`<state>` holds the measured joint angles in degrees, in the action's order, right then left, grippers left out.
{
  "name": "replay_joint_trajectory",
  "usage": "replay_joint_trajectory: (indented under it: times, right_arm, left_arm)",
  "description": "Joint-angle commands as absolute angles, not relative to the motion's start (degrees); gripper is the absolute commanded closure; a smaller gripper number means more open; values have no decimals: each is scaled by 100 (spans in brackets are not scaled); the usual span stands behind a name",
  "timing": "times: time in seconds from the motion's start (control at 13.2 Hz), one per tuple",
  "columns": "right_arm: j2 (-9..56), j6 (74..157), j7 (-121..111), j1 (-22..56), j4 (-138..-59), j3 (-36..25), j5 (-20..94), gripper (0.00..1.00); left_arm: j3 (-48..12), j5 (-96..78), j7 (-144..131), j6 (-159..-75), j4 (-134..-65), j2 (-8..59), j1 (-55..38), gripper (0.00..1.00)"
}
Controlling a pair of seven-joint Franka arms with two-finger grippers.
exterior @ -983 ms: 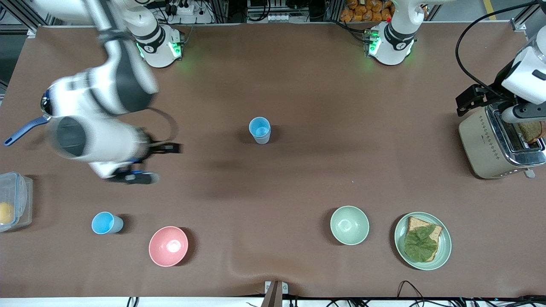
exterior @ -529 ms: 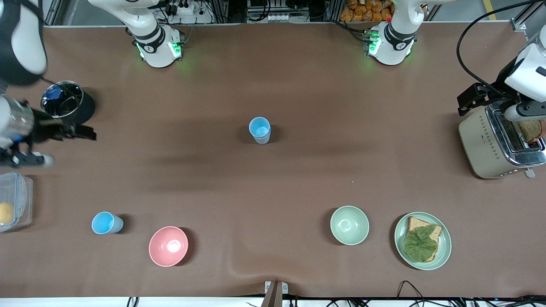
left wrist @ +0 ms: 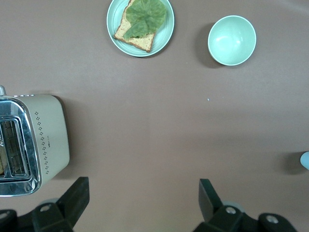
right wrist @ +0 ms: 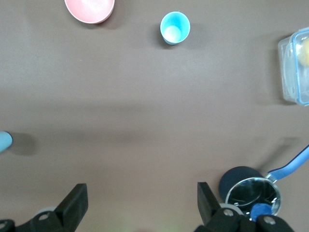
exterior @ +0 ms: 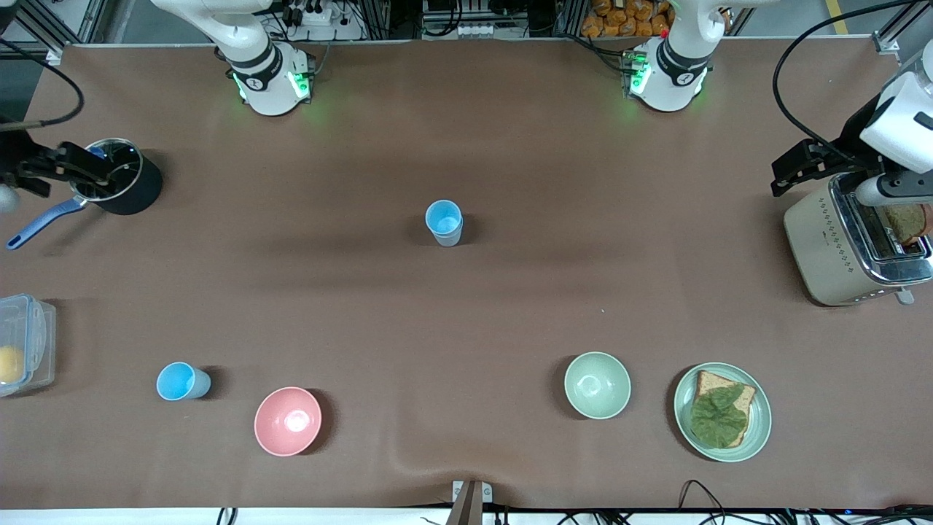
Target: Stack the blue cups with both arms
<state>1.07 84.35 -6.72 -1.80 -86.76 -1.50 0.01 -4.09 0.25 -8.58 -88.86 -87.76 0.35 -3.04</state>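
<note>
the brown table (exterior: 510,306) carries a toaster (exterior: 845,248) at the left arm's end, with the left gripper (left wrist: 140,200) up over it, fingers spread and empty. the right gripper (right wrist: 140,203), also spread and empty, hangs over the saucepan (exterior: 116,186) at the right arm's end. one blue cup (exterior: 444,222) stands upright mid-table; the other blue cup (exterior: 182,382) stands nearer the front camera, beside the pink bowl (exterior: 288,421).

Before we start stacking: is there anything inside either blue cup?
Both look empty. The middle blue cup shows bare blue inside; the blue cup beside the pink bowl shows its bare bottom. Nothing is nested yet.
</note>
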Motion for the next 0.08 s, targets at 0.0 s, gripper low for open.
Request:
replay_joint_trajectory:
  times: [0.0]
  right_arm:
    - [35,8324,-932,-404,-8666,-44,-44,0]
  left_arm:
    - [-378,-70,-703,-8798,-8692,44,-290,0]
